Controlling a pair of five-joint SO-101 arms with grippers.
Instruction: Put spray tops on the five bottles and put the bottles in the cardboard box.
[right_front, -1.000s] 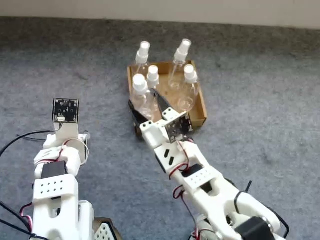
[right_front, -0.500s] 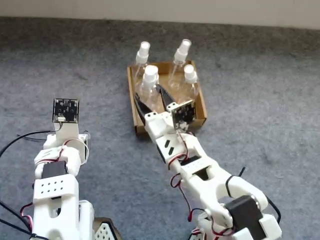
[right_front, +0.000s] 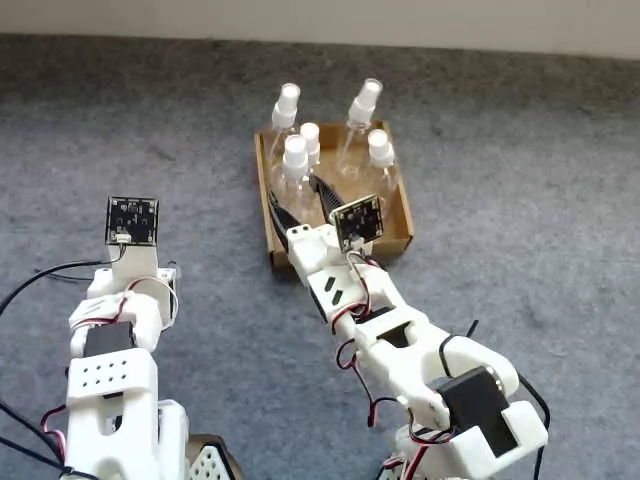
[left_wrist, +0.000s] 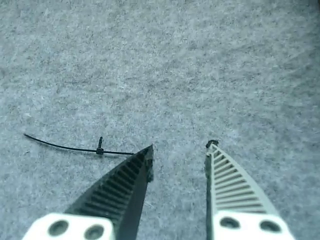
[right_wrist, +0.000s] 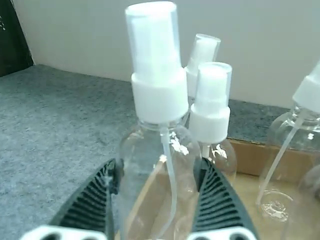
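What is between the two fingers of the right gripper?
A clear spray bottle with its white top on; the right wrist view shows it.

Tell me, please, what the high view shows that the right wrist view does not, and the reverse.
The high view adds the left arm off to the side and the full outline of the cardboard box, with all five bottles in or over it. The right wrist view adds the dip tube running down inside the held bottle, and the pale wall behind. Both share the right gripper closed on that bottle, neighbouring bottles with white spray tops, and the box's brown rim.
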